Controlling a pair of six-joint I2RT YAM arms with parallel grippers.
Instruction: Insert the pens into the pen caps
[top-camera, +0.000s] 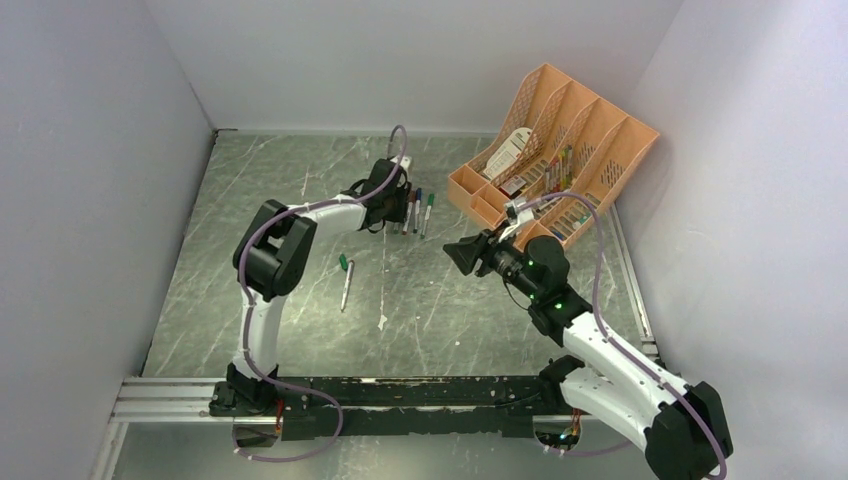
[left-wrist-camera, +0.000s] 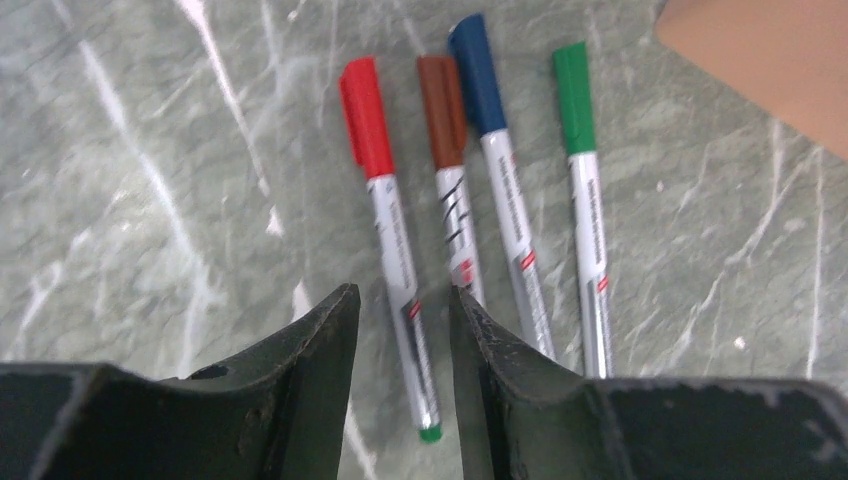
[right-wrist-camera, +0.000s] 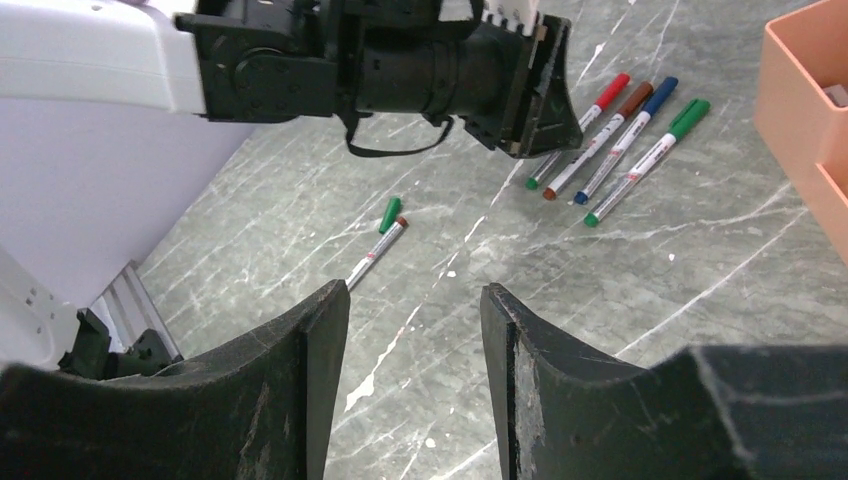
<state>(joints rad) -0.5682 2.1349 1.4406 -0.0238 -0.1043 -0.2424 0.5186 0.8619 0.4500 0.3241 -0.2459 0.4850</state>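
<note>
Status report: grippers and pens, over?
Left gripper open astride red-capped pen. Right gripper open, empty. One pen uncapped, green cap by its tip. Nothing blocking.

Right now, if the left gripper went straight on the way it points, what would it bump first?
Probably the red-capped pen, lying in the gap of the left gripper; how close is hard to tell.
</note>
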